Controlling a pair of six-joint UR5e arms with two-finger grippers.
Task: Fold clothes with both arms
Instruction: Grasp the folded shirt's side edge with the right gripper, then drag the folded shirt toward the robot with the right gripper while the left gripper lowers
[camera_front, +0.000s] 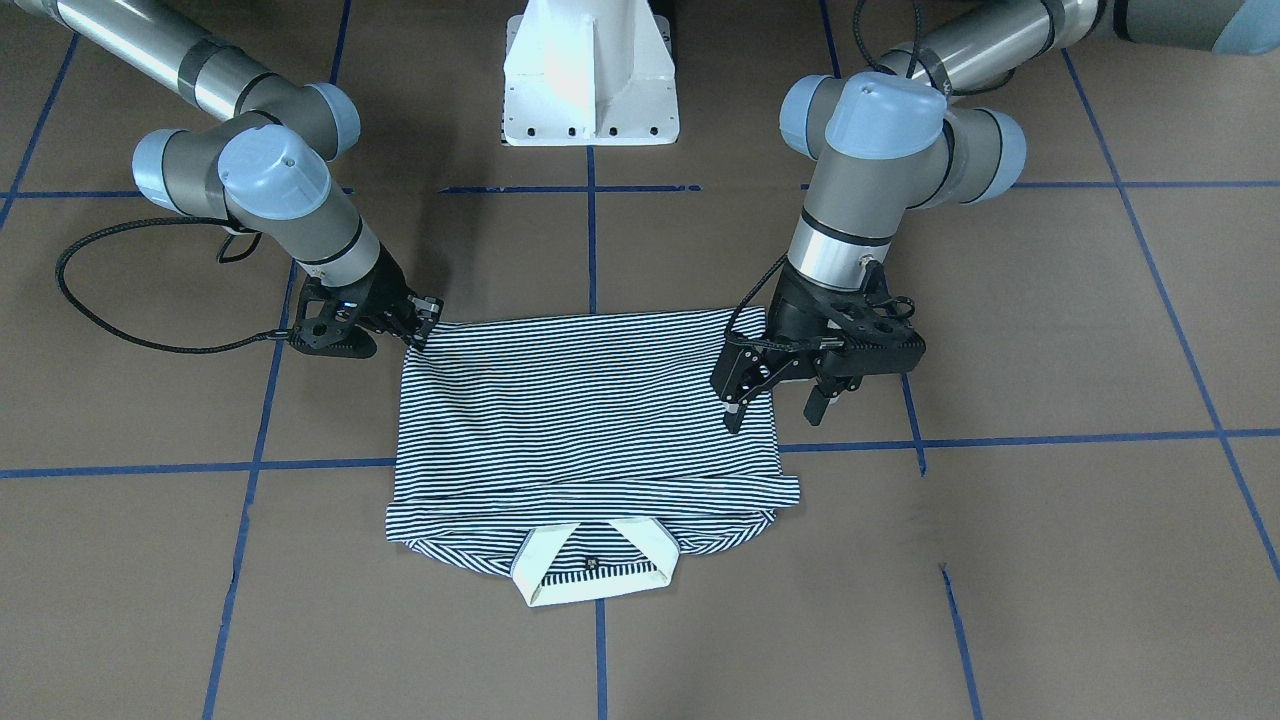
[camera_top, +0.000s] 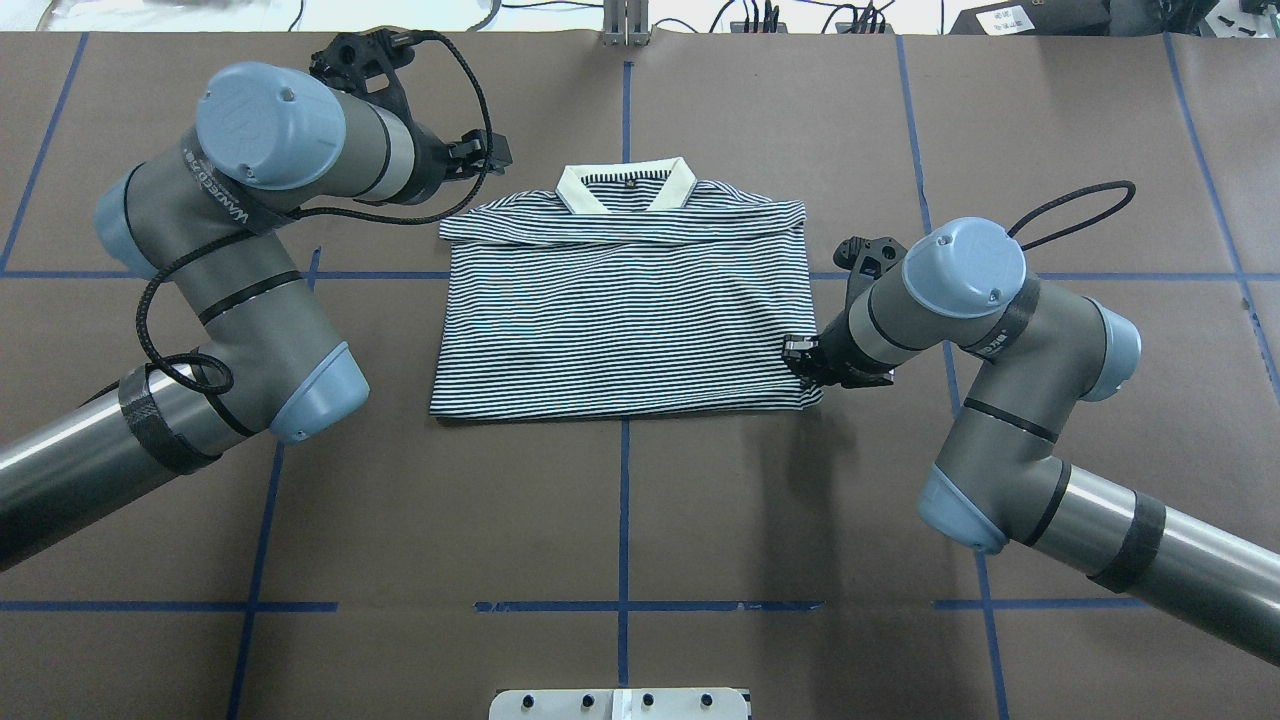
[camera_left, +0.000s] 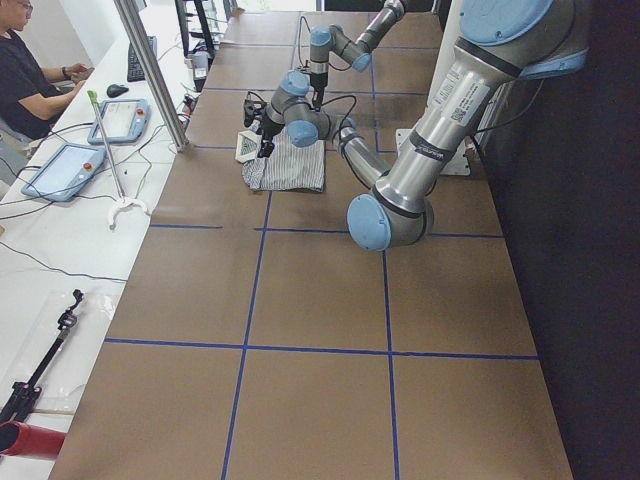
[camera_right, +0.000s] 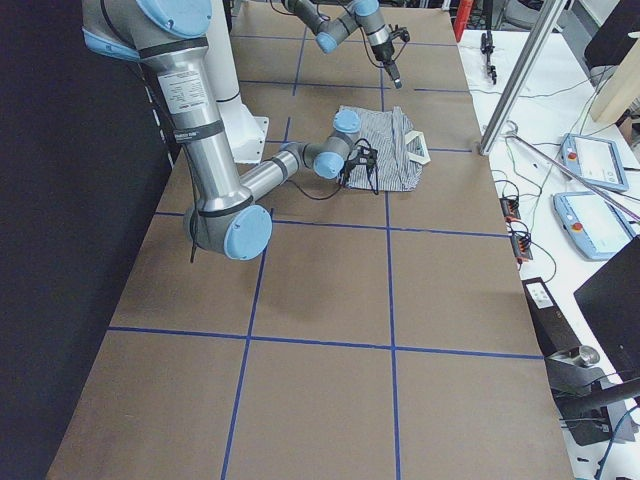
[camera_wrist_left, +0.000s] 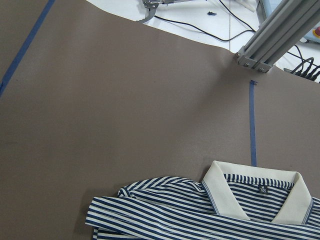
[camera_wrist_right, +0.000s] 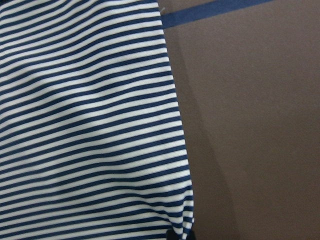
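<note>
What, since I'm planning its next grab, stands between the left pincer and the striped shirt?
Nothing visible does. The left pincer hangs open, raised near the polo shirt at its collar-end corner, with only open air between them.

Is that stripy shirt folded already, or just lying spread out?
Folded. The polo shirt forms a compact rectangle with no sleeves sticking out, and a doubled-over layer ends just short of its cream collar.

Overhead and front cameras opposite, shirt (camera_top: 620, 320) between
</note>
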